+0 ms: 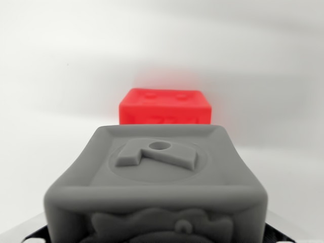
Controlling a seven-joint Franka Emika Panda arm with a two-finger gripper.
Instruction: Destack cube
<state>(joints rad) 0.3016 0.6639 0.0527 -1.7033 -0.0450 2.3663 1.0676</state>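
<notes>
A grey cube (157, 177) with a raised emblem on its top face fills the lower half of the wrist view, very close to the camera. Only dark slivers of my gripper (157, 237) show, its fingers (35, 234) pressed against the cube's two sides at the bottom corners of the picture. The gripper is shut on this grey cube. Behind it, farther off, a red cube (164, 107) with small dimples on top rests on the white surface. The grey cube hides the red cube's lower part. The two cubes stand apart.
A plain white surface (61, 101) and a pale backdrop surround both cubes. Soft shadows lie across the surface to the left and right of the red cube.
</notes>
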